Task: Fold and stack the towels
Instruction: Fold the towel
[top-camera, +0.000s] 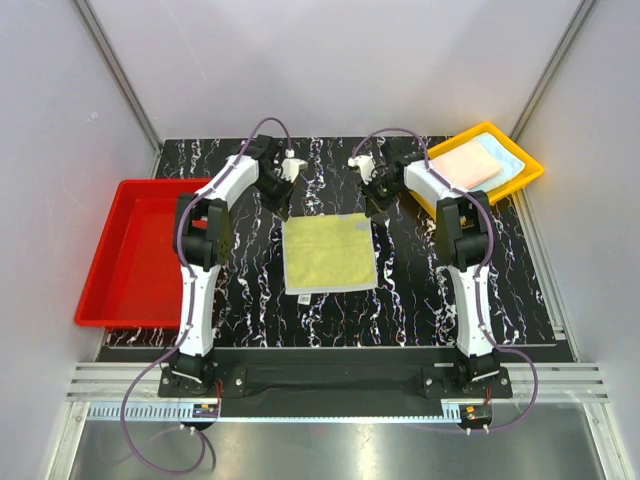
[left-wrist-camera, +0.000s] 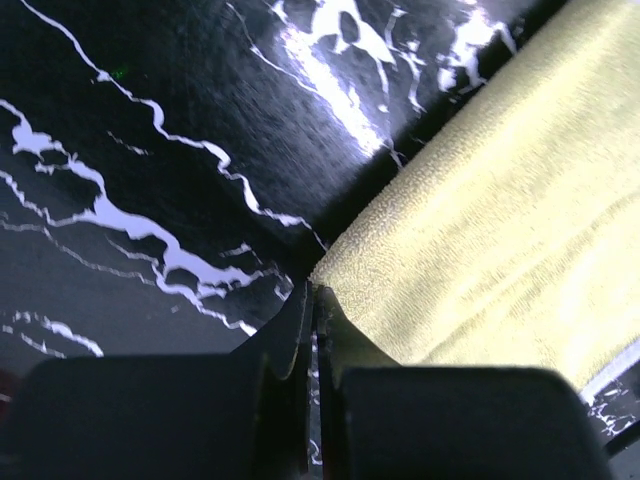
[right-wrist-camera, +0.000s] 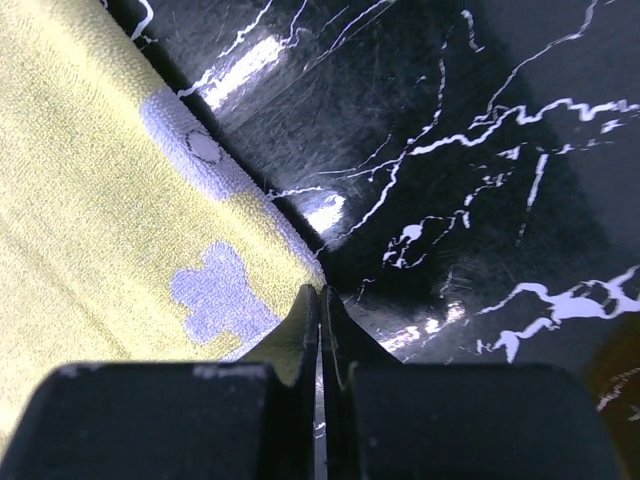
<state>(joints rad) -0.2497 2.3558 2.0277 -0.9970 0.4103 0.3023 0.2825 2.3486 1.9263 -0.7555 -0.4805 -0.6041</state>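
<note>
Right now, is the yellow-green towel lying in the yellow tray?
No, the yellow-green towel lies spread flat on the black table.

A yellow-green towel (top-camera: 330, 254) lies flat, its far corners pinched in the closed jaws of the left gripper (left-wrist-camera: 312, 296) and right gripper (right-wrist-camera: 321, 296); pink towel (top-camera: 466, 165) and blue towel (top-camera: 503, 157) lie overlapping well right of the right jaws.

In the top view both far corners of the yellow towel (top-camera: 330, 255) lie hidden under the left gripper (top-camera: 285, 208) and the right gripper (top-camera: 374, 208). The pink towel (top-camera: 466, 166) covers most of a blue towel (top-camera: 505, 155). Each wrist view cuts the yellow towel off at its edge.
</note>
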